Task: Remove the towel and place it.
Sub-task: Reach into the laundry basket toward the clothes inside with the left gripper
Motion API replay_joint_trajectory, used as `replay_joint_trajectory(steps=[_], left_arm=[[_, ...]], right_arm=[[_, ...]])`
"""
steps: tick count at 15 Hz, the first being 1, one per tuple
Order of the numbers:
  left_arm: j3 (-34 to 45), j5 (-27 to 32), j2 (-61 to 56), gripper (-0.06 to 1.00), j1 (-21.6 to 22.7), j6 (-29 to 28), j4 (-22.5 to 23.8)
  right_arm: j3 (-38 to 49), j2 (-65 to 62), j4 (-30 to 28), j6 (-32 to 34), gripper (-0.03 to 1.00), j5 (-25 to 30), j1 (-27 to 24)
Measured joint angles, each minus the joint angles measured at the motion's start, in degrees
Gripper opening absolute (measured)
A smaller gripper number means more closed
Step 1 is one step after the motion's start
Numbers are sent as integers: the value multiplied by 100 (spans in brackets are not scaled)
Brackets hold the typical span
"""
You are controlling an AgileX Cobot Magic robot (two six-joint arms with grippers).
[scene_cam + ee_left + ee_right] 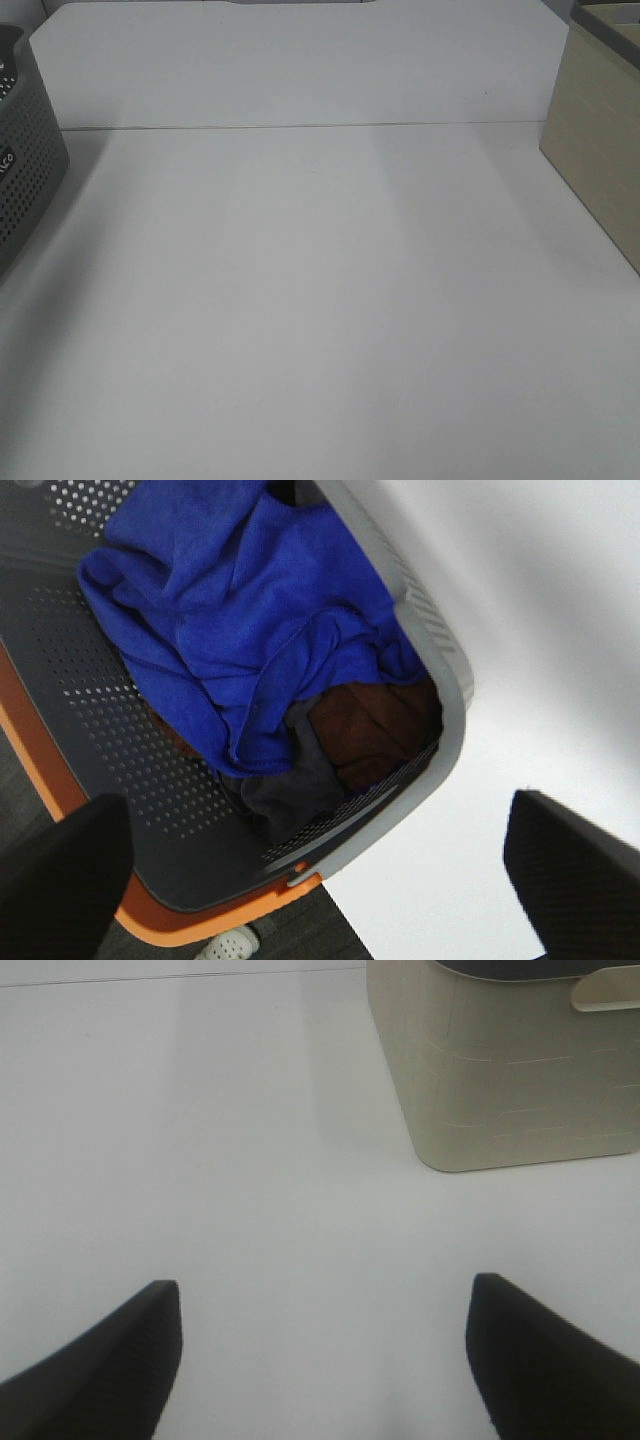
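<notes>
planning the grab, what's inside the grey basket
The grey basket holds a crumpled blue towel on top, with a brown cloth and a dark grey cloth showing beside and partly under it. Anything deeper under the towel is covered.

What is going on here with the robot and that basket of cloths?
The robot looks set to take the blue towel out of the grey basket at the left edge of the white table. The towel lies crumpled in the basket, on top of a brown cloth and a dark grey cloth. The left hand hovers above the basket, open and holding nothing. The right hand is open and empty too, over the table near a beige bin.
</notes>
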Motion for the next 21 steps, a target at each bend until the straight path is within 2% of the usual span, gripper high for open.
replay_joint_trajectory(steps=[2, 3, 6, 8, 12, 15, 17, 20, 21], left_arm=[[-115, -11, 372, 95, 206, 46, 103], [-212, -143, 676, 95, 481, 63, 178], [-361, -413, 1157, 95, 842, 155, 212], [-435, -458, 1902, 95, 859, 550, 235], [-441, -888, 2819, 95, 871, 642, 802], [-567, -1352, 3466, 94, 882, 659, 900], [-630, -1536, 3667, 89, 882, 745, 888], [-636, -1553, 3684, 67, 882, 922, 888], [-636, -1507, 3684, 63, 882, 951, 888]], right_arm=[[0, 0, 0, 0, 77, 0, 0], [0, 0, 0, 0, 77, 0, 0], [0, 0, 0, 0, 77, 0, 0], [0, 0, 0, 0, 77, 0, 0], [0, 0, 0, 0, 77, 0, 0], [0, 0, 0, 0, 77, 0, 0], [0, 0, 0, 0, 77, 0, 0], [0, 0, 0, 0, 77, 0, 0], [0, 0, 0, 0, 77, 0, 0]])
